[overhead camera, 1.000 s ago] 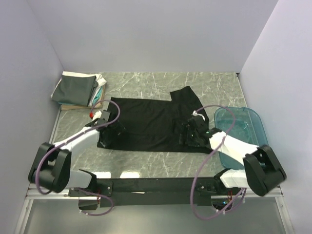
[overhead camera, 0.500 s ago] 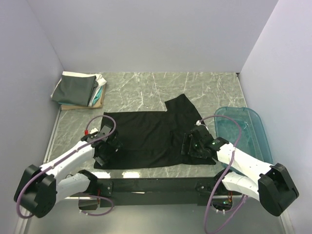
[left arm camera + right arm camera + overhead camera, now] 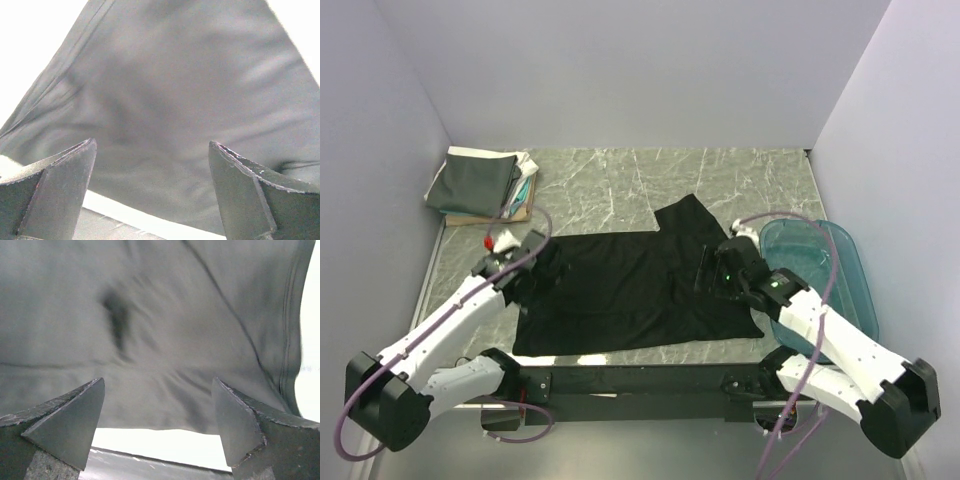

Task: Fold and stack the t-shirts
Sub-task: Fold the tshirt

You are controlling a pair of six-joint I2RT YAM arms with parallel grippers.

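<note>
A plain black t-shirt lies spread flat in the middle of the marble table, one sleeve pointing toward the back. My left gripper hovers over the shirt's left edge, and in the left wrist view it is open with only black cloth below. Over the shirt's right side, my right gripper is also open; in the right wrist view nothing sits between its fingers, and the cloth shows soft wrinkles. A stack of folded t-shirts, dark grey on top, rests at the back left corner.
A translucent teal plastic tub stands at the table's right edge, close to my right arm. Grey walls enclose the table on the left, back and right. A black rail runs along the near edge just below the shirt's hem.
The black shirt has shifted toward the near edge and lies flatter. Both grippers slid toward the near edge, then moved back up over the shirt, staying open.
</note>
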